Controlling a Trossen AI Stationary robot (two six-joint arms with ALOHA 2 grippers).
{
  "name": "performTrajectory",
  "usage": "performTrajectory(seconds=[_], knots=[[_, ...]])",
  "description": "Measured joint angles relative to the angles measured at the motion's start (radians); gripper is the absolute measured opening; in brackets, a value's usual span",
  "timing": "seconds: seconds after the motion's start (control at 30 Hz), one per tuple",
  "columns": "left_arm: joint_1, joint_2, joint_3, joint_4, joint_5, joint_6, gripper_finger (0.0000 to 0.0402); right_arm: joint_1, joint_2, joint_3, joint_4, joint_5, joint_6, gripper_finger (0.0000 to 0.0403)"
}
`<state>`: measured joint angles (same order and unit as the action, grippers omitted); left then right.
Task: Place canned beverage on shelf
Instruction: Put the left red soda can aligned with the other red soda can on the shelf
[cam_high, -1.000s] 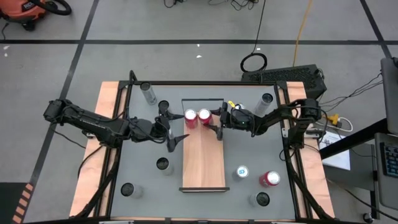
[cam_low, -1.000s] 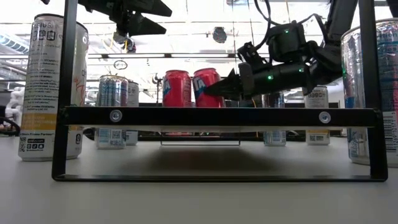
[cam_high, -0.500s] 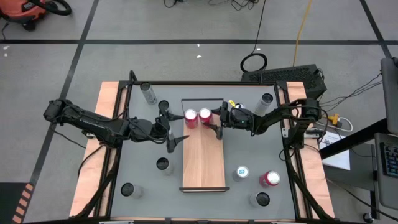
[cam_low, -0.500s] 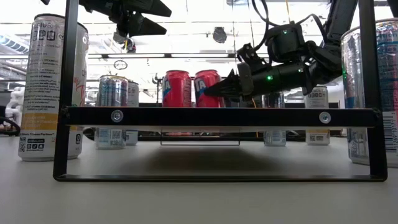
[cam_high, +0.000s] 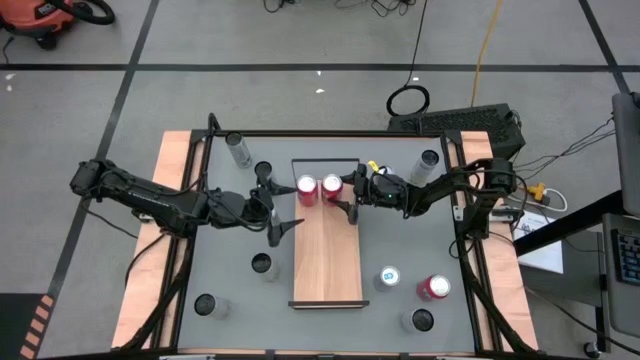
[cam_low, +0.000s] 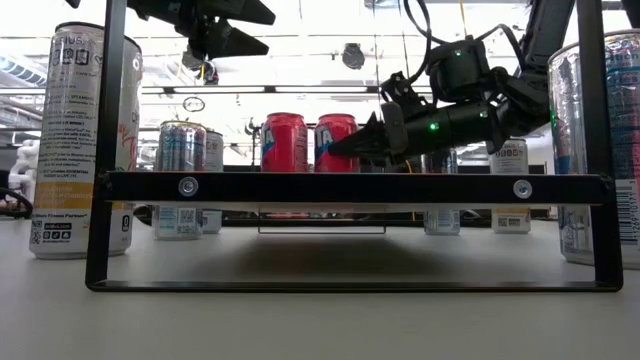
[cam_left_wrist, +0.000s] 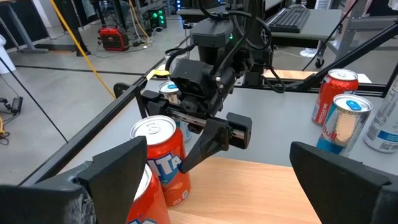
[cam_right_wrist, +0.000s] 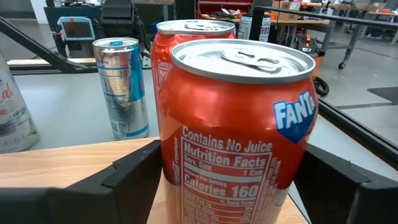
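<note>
two red cans stood side by side at the far end of the shelf (cam_high: 326, 250), a long light-wood board raised on a black frame above the middle of the grey tabletop (cam_high: 410, 250). the right can (cam_high: 331, 185) sat between the spread fingers of the right gripper (cam_high: 349, 200), which were not pressing on it; its label read "fanta", "contains no juice", "nutrition facts" and "calories 160". the left can (cam_high: 308, 188) stood just beside it, its writing mostly hidden behind the first. the left gripper (cam_high: 277, 209) hung just left of the shelf, jaws wide open and empty. silver and blue cans stood scattered on the grey surface around the board, their print too small to read. pale wooden strips flanked the table; beyond lay a grey floor with cables. across the room, desks and equipment showed, hard to make out.
</note>
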<state>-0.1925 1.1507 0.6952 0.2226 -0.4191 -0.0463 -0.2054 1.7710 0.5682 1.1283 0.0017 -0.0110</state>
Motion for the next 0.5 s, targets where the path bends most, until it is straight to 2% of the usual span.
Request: performTrajectory(seconds=[0.27, 0.5], knots=[[0.000, 0.000, 0.000, -0.016, 0.000, -0.001, 0.0397, 0.005, -0.002, -0.001, 0.002, 0.021, 0.013, 0.0321], [-0.007, 0.000, 0.000, -0.026, 0.000, -0.001, 0.0397, 0.011, -0.069, -0.001, -0.032, 0.024, 0.010, 0.0347]])
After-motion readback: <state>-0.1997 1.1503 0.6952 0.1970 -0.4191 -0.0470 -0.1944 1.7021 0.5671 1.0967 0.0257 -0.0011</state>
